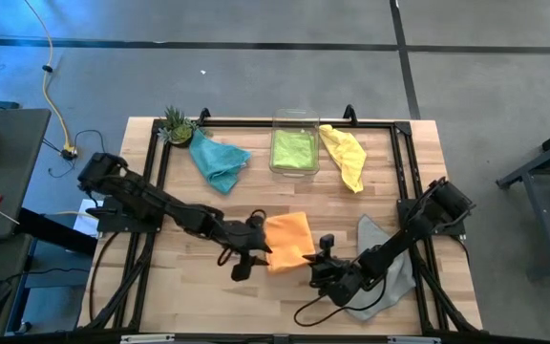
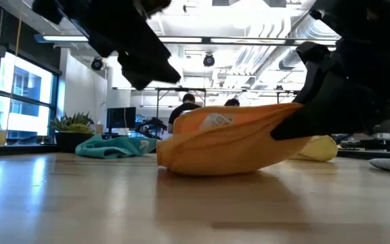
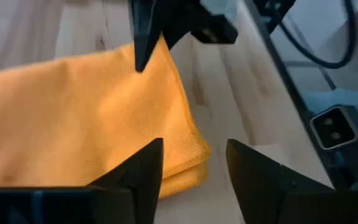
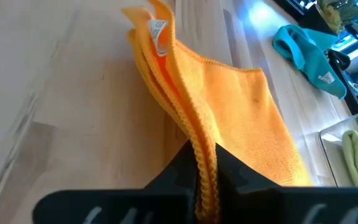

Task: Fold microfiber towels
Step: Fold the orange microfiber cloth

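Observation:
An orange microfiber towel (image 1: 289,239), folded into several layers, lies at the table's near middle. My right gripper (image 4: 202,163) is shut on its right-hand edge. My left gripper (image 3: 194,165) stands open just left of the towel and above it (image 2: 137,51), touching nothing. A teal towel (image 1: 220,161) and a yellow towel (image 1: 344,155) lie crumpled at the far side. A lime green towel (image 1: 294,148) rests in a clear bin. A grey towel (image 1: 390,263) lies under my right arm. My right gripper pinches the orange towel's stacked hemmed edges (image 4: 199,140), several layers, between its two fingers. The fingers come from the table's near right, slanting down. The held edge (image 2: 286,115) is raised off the wood, and the towel's other end (image 2: 175,159) lies on the table.
A small potted plant (image 1: 176,124) stands at the far left corner. The clear bin (image 1: 294,122) sits at the far middle. A black frame (image 1: 404,153) borders the wooden top. Bare wood stretches along the near left (image 1: 189,296). People sit in the room behind (image 2: 188,102).

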Controlling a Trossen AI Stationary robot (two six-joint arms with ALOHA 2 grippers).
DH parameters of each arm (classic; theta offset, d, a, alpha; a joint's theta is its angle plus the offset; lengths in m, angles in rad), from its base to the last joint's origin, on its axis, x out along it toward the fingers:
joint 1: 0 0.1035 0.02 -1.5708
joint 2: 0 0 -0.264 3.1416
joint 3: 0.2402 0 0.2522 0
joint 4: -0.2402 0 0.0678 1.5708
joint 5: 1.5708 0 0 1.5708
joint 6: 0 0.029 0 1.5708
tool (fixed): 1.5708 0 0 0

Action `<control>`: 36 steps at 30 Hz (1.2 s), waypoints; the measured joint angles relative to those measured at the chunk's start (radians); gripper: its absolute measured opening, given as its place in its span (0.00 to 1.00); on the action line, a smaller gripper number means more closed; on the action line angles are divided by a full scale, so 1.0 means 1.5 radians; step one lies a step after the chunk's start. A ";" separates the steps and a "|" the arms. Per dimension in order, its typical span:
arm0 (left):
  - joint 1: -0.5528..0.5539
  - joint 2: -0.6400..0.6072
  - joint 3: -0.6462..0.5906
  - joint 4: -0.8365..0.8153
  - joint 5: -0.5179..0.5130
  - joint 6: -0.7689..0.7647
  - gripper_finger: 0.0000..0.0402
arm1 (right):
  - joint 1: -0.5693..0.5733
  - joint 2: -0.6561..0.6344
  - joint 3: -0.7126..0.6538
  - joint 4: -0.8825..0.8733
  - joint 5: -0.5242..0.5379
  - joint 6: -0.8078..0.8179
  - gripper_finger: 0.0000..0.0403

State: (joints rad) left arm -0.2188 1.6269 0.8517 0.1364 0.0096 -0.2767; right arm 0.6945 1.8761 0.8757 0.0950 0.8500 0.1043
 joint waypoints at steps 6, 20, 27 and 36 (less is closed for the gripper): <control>0.013 -0.050 -0.115 0.128 -0.020 0.016 0.42 | 0.000 -0.031 0.000 0.002 -0.033 -0.009 0.01; 0.009 -0.026 -0.199 0.215 -0.137 0.040 0.19 | -0.092 -0.073 0.045 -0.027 -0.261 0.047 0.01; 0.009 0.026 -0.201 0.215 -0.176 0.066 0.07 | -0.153 -0.079 0.102 -0.119 -0.329 0.114 0.01; 0.009 0.110 -0.199 0.302 -0.202 0.088 0.00 | -0.214 -0.082 0.114 -0.146 -0.389 0.207 0.01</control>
State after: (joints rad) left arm -0.2054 1.7919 0.5534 0.5899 -0.2934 -0.1452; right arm 0.3741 1.7535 1.0470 -0.1242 0.2663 0.4153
